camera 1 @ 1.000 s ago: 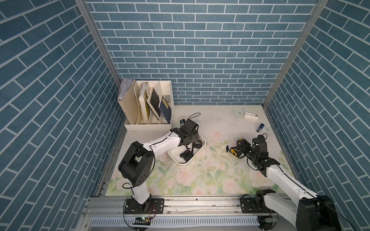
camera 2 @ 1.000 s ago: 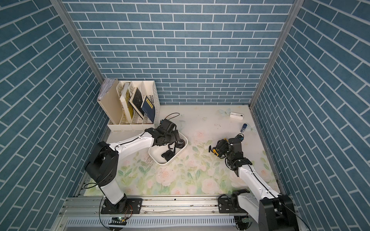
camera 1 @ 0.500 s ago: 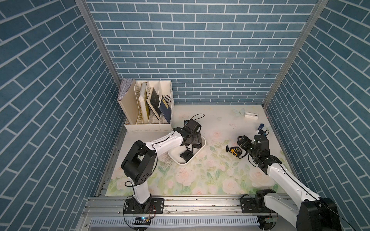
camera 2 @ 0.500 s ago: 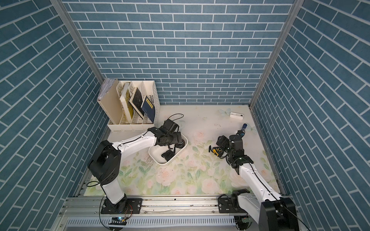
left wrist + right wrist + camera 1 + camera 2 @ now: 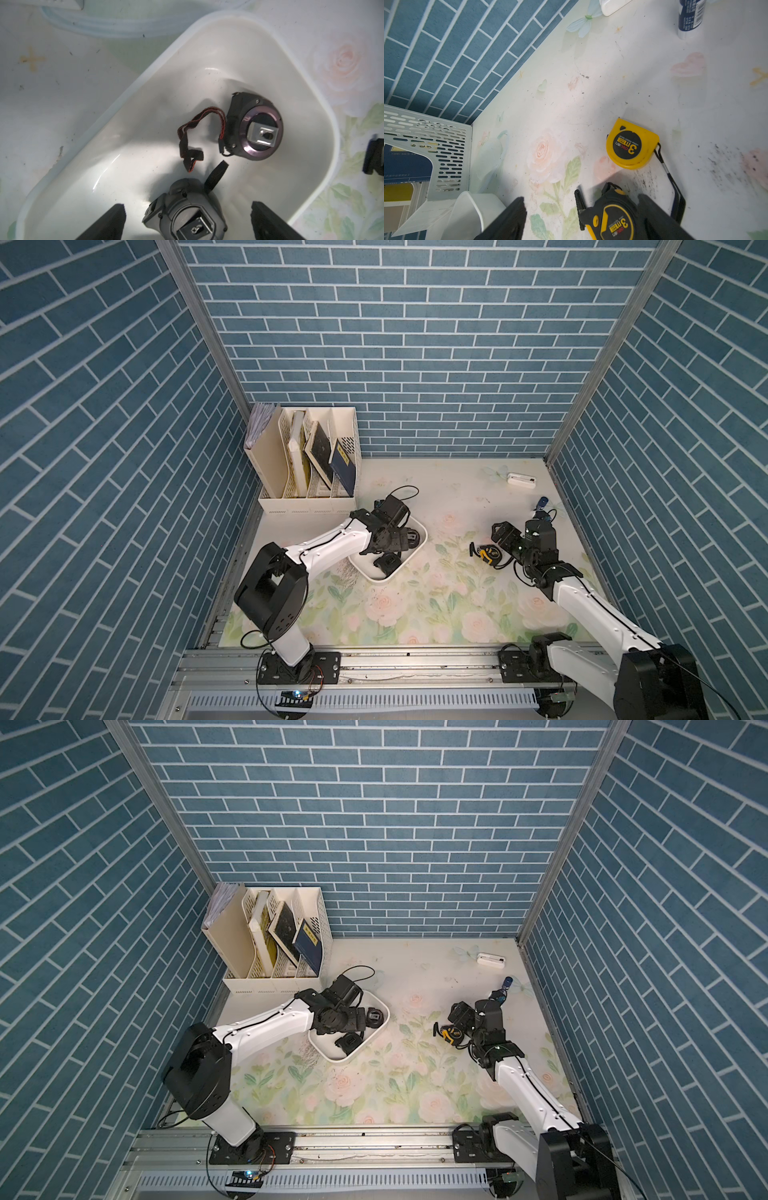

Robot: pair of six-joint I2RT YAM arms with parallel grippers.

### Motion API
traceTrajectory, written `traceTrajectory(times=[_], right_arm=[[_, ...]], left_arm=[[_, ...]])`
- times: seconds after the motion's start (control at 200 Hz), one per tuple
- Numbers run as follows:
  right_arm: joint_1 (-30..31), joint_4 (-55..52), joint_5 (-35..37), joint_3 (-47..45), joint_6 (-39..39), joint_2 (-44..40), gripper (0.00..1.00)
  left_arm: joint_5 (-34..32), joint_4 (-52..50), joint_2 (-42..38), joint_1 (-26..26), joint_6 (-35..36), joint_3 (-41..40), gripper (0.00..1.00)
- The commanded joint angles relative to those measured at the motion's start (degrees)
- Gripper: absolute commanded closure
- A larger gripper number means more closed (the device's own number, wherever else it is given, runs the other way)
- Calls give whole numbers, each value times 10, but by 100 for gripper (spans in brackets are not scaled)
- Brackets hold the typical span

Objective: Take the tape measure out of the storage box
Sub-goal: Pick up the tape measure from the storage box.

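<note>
Left tool (image 5: 188, 204), jaws wide, hovers in the white storage box (image 5: 291, 68), above and short of a grey tape measure (image 5: 187, 216); a purple-ringed tape measure (image 5: 255, 126) lies nearby inside. Right tool (image 5: 581, 198), also wide, hovers above and behind a black-and-yellow tape measure (image 5: 612, 220) on the worktop (image 5: 612, 72), near a yellow tape measure (image 5: 631, 143).

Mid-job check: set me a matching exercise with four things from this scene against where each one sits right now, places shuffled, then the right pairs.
Things
1. yellow tape measure
2. black-and-yellow tape measure
3. dark tape measure with the red-edged strap
4. blue book

Places
A. lying in the storage box
B. standing in the file holder
C. on the worktop, below and in front of the open right gripper
D. on the floral mat, nearer the glue stick

Pairs: 1-D, 2-C, 3-A, 4-B
</note>
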Motion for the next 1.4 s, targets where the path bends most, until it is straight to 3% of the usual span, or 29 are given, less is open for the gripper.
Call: traceTrajectory(times=[0.0, 1.095, 1.225, 1.32, 1.395], right_arm=[[-1, 14, -3, 6, -22, 3, 14], [-2, 33, -3, -3, -16, 13, 10], [-3, 31, -1, -3, -14, 10, 11], [-5, 31, -1, -3, -13, 10, 10], [-6, 31, -2, -2, -13, 11, 10]], left_arm=[[23, -6, 0, -3, -9, -30, 1], [47, 3, 74, -5, 10, -19, 0], [36, 5, 75, -3, 7, -17, 7], [34, 5, 79, -3, 7, -10, 18], [30, 2, 83, -3, 5, -1, 22]])
